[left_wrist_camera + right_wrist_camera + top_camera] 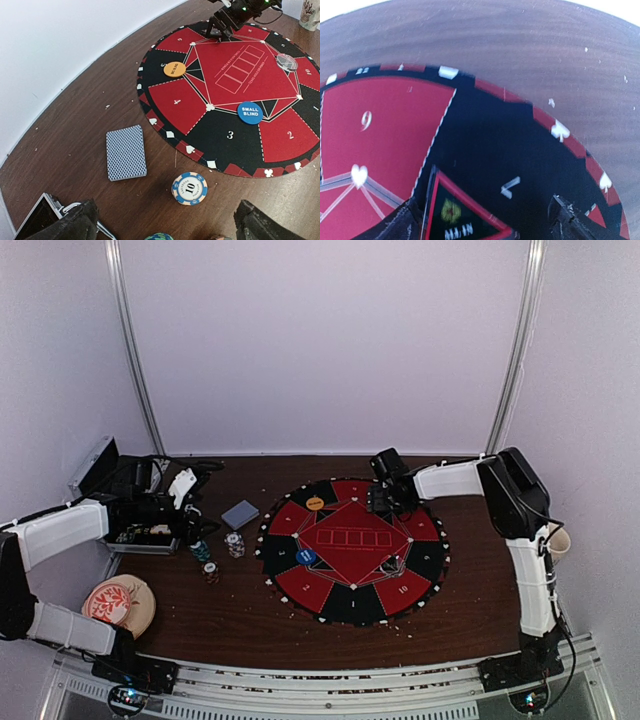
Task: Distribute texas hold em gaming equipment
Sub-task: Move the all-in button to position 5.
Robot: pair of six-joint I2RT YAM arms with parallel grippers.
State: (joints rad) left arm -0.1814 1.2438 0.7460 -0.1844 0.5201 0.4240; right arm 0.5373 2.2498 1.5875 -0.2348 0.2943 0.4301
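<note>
A blue-backed deck of cards [126,152] [240,513] lies on the table left of the round mat [235,145]. In front of it stands a white-and-blue chip stack marked 10 [189,188] [234,543]. A teal chip stack [159,236] [201,550] and a reddish one [211,572] stand nearer my left gripper [167,227] [197,528], which is open above them with nothing in it. On the mat lie an orange disc [174,69], a blue disc [249,112] and a clear disc [286,62]. My right gripper [485,225] [385,498] hangs open and empty low over the mat's far black sector [485,150].
An open metal case [125,530] [37,220] sits at the table's left edge under my left arm. A tan round object with a red pattern [118,602] lies at the near left. A cup [556,538] [311,12] stands at the right edge.
</note>
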